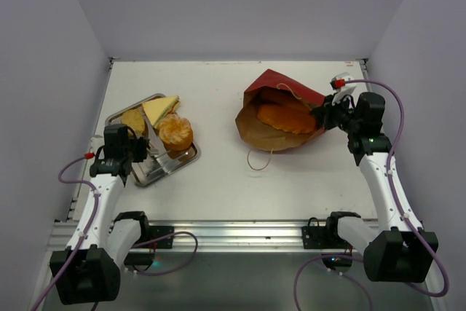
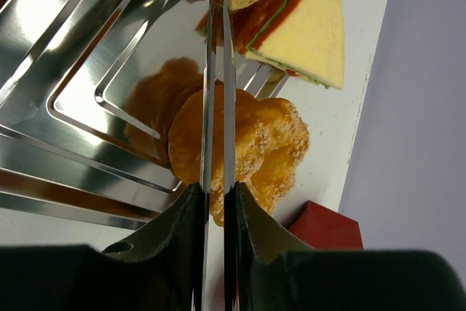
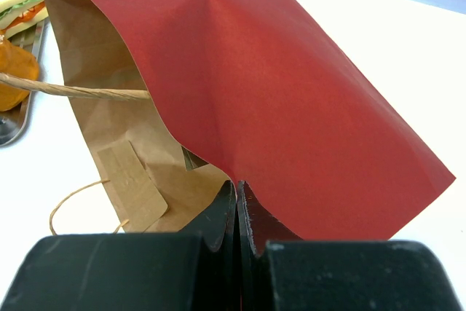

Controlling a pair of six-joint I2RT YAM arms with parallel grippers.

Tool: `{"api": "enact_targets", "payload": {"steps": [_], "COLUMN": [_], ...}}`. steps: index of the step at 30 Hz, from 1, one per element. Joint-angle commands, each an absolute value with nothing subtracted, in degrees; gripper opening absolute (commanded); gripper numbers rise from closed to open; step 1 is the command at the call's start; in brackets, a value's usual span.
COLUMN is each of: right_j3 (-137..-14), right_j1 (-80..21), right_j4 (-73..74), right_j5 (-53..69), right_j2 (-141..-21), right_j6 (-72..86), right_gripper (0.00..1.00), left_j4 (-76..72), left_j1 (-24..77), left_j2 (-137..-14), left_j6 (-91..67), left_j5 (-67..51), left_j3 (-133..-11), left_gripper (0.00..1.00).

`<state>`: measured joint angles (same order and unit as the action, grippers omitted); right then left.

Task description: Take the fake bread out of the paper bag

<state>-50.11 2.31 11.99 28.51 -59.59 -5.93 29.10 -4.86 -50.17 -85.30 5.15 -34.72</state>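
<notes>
The dark red paper bag (image 1: 271, 85) lies on its side at the right, mouth toward the left, with long golden rolls (image 1: 285, 116) showing inside. My right gripper (image 1: 325, 114) is shut on the bag's upper rim, and the right wrist view shows it (image 3: 237, 189) pinching the red paper (image 3: 291, 92). On the metal tray (image 1: 140, 172) lie the sandwich wedge (image 1: 160, 108), the toast slice (image 1: 134, 119) and the round bun (image 1: 175, 132). My left gripper (image 1: 140, 148) is shut on the metal tongs (image 2: 216, 71), whose blades reach over the bun (image 2: 262, 151) and are nearly together.
The bag's cord handle (image 1: 256, 159) trails onto the table in front of the bag. The tray (image 2: 65, 71) sits near the table's left edge. Grey walls close in on the left, back and right.
</notes>
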Motion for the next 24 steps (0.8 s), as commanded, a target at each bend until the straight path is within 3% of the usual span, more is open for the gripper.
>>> {"api": "enact_targets", "payload": {"steps": [1,14,24], "right_j3": [-50.0,-49.9,-50.0], "right_j1": [2.4,2.4,2.4], "right_j4": [9.3,9.2,9.3], "right_j5": [30.4,30.3,30.2], "right_j2": [-58.7,-58.9,-58.7], "right_j6": [-5.3,-5.4,-5.4], "right_gripper": [0.00,0.00,0.00], "left_j4": [25.1,24.6,25.7], "left_j1": [-5.4,-5.8,-6.2], "left_j2": [-49.7,-49.4,-48.0], "left_j6": [-84.2,-83.7,-83.2], "left_j5": [3.3,2.8,2.2], "left_j3": [-33.6,-33.8,-33.9], "left_gripper": [0.15,0.36,0.39]}}
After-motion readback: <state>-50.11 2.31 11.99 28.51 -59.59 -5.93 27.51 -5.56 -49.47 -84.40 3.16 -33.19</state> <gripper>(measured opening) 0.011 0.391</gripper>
